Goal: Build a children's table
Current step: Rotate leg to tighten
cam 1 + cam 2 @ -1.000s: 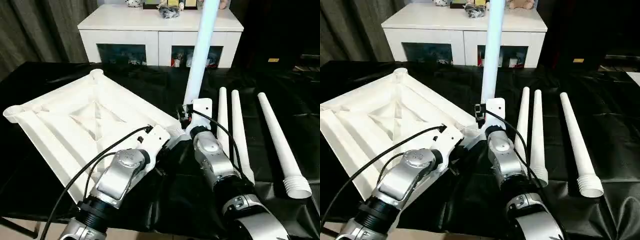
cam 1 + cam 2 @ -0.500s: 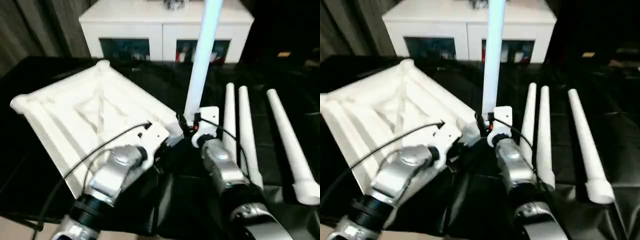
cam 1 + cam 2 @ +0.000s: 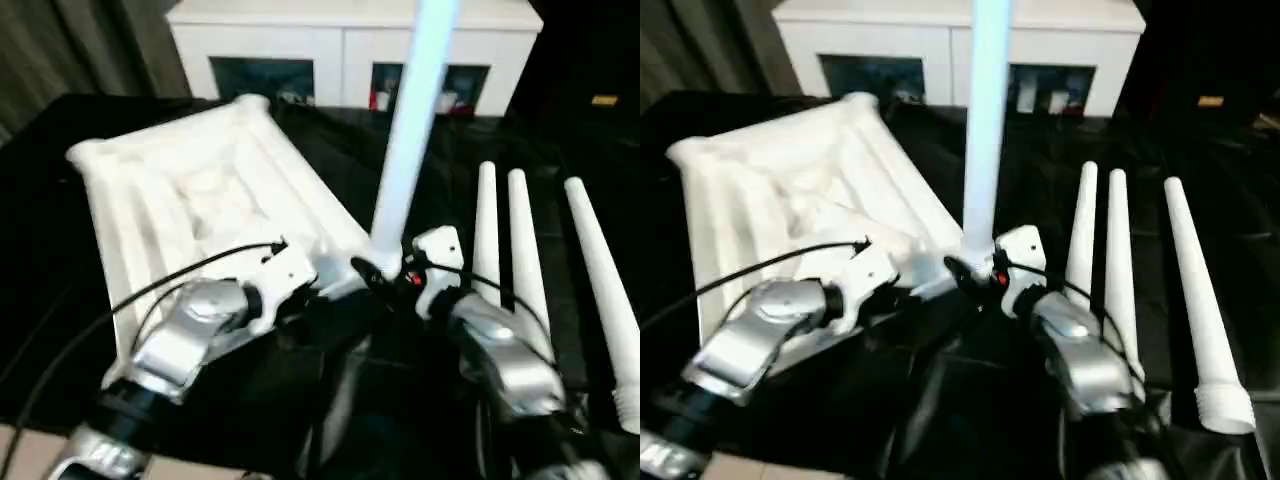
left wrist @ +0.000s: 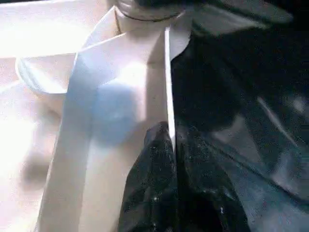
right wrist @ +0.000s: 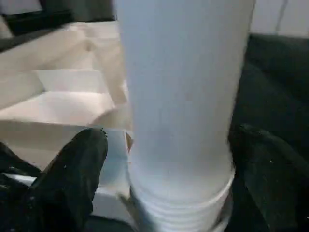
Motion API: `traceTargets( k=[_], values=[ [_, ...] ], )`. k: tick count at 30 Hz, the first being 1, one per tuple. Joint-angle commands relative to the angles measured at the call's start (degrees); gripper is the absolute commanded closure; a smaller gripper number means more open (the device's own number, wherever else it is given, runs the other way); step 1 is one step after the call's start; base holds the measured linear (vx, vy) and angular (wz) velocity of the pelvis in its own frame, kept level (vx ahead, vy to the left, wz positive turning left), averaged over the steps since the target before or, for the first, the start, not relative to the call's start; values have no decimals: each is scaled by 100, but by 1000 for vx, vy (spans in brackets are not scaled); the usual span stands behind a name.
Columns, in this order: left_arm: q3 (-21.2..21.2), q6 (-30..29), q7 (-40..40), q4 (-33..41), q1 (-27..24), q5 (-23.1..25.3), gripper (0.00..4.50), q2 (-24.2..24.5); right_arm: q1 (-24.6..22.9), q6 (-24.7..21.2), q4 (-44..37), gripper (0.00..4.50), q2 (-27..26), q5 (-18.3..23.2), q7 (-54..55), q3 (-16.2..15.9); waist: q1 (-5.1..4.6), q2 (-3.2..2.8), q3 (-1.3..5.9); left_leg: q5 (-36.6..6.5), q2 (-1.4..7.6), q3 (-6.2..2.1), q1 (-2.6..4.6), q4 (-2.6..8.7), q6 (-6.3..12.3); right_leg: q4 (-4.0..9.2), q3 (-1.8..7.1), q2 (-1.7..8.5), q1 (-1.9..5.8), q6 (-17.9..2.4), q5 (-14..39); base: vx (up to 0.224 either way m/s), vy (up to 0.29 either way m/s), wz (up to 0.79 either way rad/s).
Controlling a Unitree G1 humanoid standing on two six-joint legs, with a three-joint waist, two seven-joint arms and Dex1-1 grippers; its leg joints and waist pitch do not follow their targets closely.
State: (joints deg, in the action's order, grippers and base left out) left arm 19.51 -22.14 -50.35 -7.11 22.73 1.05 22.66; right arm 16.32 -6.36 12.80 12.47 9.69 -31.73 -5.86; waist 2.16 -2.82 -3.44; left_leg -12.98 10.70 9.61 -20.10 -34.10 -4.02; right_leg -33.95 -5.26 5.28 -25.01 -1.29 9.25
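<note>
**Leg seating at near corner socket**

Tabletop [image 3: 190, 190]: ribbed underside up, on black-covered table [image 3: 60, 150]. Upright leg [image 3: 408, 150]: in corner socket, right gripper [image 5: 164, 159] opening around it; keep plumb, press straight. Left gripper [image 4: 164, 169]: clenched on tabletop edge.

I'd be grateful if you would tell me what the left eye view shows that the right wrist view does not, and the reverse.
Left eye view alone: three spare legs lying side by side on the black cloth, the white cabinet behind, and the tabletop's full ribbed underside.

Right wrist view alone: a close look at the ribbed base of the upright leg, down at a corner of the tabletop.

Both: the upright leg and the tabletop.
</note>
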Motion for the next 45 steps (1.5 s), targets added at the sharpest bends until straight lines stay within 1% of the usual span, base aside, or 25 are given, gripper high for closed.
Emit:
traceTargets(
  k=[1, 2, 3, 4, 5, 6, 7, 8, 9, 11, 14, 15, 16, 19, 21, 22, 24, 27, 29, 30, 32, 35, 37, 42, 45],
  values=[
    [83, 189, -124, 20, 17, 32, 450, 74, -47, -133, -235, 17, 87, 82, -164, -67, 1, 36, 362, -635, 210, 14, 6, 388, 682, 355, 300, 257, 408, -1458, 1103, 0, 0, 0],
    [71, 260, -179, -11, 19, 27, 450, 129, -77, -206, -358, 17, 169, 103, -231, -90, -1, 38, 355, -848, 196, 23, 3, 401, 531, 377, 309, 255, 415, -1357, 1303, 0, 0, 0],
    [70, 279, -209, -13, 17, 21, 450, 154, -89, -236, -406, 17, 198, 116, -256, -96, 1, 40, 356, -906, 198, 23, 4, 407, 468, 387, 313, 259, 418, -1302, 1385, 0, 0, 0],
    [86, 335, -322, 9, 1, -26, 450, 212, -114, -298, -495, 17, 251, 127, -312, -116, -4, 43, 366, -891, 194, 19, -6, 409, 386, 379, 320, 259, 431, -1234, 1401, 0, 0, 0],
    [92, 391, -413, 14, -9, -57, 450, 252, -134, -359, -572, 17, 288, 130, -356, -124, -6, 51, 372, -803, 185, 4, -46, 411, 365, 364, 317, 255, 458, -1170, 1341, 0, 0, 0],
    [89, 423, -451, 15, -14, -71, 450, 272, -148, -397, -623, 17, 322, 119, -396, -140, -8, 49, 381, -733, 185, 4, -46, 403, 353, 357, 317, 259, 452, -1144, 1296, 0, 0, 0],
    [65, 436, -459, 8, -13, -79, 450, 285, -166, -452, -675, 17, 386, 93, -471, -175, -7, 49, 387, -684, 179, 4, -42, 393, 353, 349, 318, 252, 453, -1149, 1233, 0, 0, 0],
    [54, 440, -462, 4, -9, -86, 450, 293, -177, -486, -706, 17, 427, 81, -521, -197, 1, 73, 407, -523, 179, 6, -44, 374, 383, 312, 323, 255, 459, -1191, 1033, 0, 0, 0],
    [46, 465, -485, 3, -8, -102, 450, 310, -192, -506, -742, 17, 475, 64, -583, -224, 4, 70, 411, -455, 176, 10, -43, 367, 410, 302, 324, 249, 453, -1221, 936, 0, 0, 0],
    [31, 506, -546, 2, -13, -140, 450, 341, -219, -564, -800, 17, 567, 58, -713, -276, 16, 79, 439, -184, 165, 11, -57, 331, 526, 245, 322, 245, 470, -1346, 505, 0, 0, 0],
    [4, 557, -639, -8, -17, -188, 450, 406, -244, -626, -864, 17, 723, 54, -890, -352, 24, 82, 456, 28, 156, 10, -70, 300, 678, 211, 317, 245, 479, -1434, 212, 0, 0, 0],
    [1, 567, -656, -11, -17, -192, 450, 421, -242, -632, -865, 17, 759, 49, -921, -366, 29, 88, 459, 79, 157, 10, -75, 291, 752, 207, 312, 250, 480, -1463, 202, 0, 0, 0],
    [1, 570, -673, -11, -18, -196, 450, 435, -237, -626, -847, 17, 793, 32, -949, -382, 30, 86, 452, 46, 162, 12, -73, 291, 761, 216, 310, 250, 473, -1465, 266, 0, 0, 0],
    [17, 594, -746, -5, -23, -217, 450, 469, -207, -654, -806, 17, 832, 6, -971, -379, 38, 88, 439, -115, 168, 14, -69, 296, 714, 244, 308, 252, 468, -1420, 581, 0, 0, 0],
    [26, 596, -786, 33, -39, -251, 450, 483, -157, -671, -749, 17, 818, 18, -954, -334, 41, 97, 433, -265, 172, 12, -70, 299, 604, 257, 312, 259, 467, -1345, 817, 0, 0, 0],
    [26, 596, -787, 34, -39, -252, 450, 483, -156, -671, -748, 17, 818, 18, -953, -333, 45, 93, 437, -262, 172, 10, -68, 297, 585, 252, 313, 260, 467, -1341, 819, 0, 0, 0],
    [31, 578, -819, 84, -57, -288, 450, 486, -130, -695, -717, 45, 802, 64, -960, -308, 47, 93, 434, -289, 169, 10, -74, 294, 544, 252, 314, 258, 467, -1317, 850, 0, 0, 0],
    [44, 571, -835, 114, -74, -298, 450, 486, -122, -690, -688, 65, 816, 58, -973, -327, 55, 102, 435, -301, 159, 11, -80, 285, 518, 247, 317, 252, 467, -1296, 866, 0, 0, 0],
    [51, 570, -849, 123, -80, -300, 450, 488, -120, -687, -678, 95, 825, 55, -990, -343, 60, 100, 436, -317, 159, 7, -84, 283, 503, 249, 315, 254, 470, -1271, 918, 0, 0, 0],
    [54, 570, -859, 130, -83, -301, 450, 489, -122, -691, -670, 100, 830, 58, -1004, -353, 66, 80, 437, -328, 158, 7, -81, 281, 494, 251, 315, 256, 467, -1268, 937, 0, 0, 0],
    [56, 570, -867, 135, -85, -302, 450, 490, -131, -686, -659, 123, 838, 54, -1030, -372, 65, 87, 435, -362, 160, 5, -79, 283, 476, 255, 313, 251, 465, -1248, 971, 0, 0, 0],
    [62, 570, -885, 142, -84, -307, 450, 491, -158, -672, -630, 139, 862, 22, -1094, -425, 75, 85, 444, -337, 158, 4, -77, 274, 465, 242, 313, 246, 465, -1255, 913, 0, 0, 0],
    [63, 570, -888, 142, -83, -310, 450, 492, -162, -668, -624, 165, 865, 14, -1100, -432, 78, 86, 446, -315, 157, 1, -81, 271, 471, 233, 313, 245, 469, -1269, 862, 0, 0, 0],
    [72, 567, -892, 147, -100, -302, 450, 491, -181, -620, -576, 177, 908, -65, -1166, -499, 95, 85, 458, -219, 155, 0, -84, 258, 516, 214, 311, 246, 474, -1309, 714, 0, 0, 0],
    [76, 565, -896, 150, -113, -294, 450, 490, -188, -588, -552, 178, 925, -103, -1193, -529, 100, 89, 459, -241, 154, 4, -81, 255, 517, 216, 310, 244, 473, -1307, 747, 0, 0, 0]
  ],
)
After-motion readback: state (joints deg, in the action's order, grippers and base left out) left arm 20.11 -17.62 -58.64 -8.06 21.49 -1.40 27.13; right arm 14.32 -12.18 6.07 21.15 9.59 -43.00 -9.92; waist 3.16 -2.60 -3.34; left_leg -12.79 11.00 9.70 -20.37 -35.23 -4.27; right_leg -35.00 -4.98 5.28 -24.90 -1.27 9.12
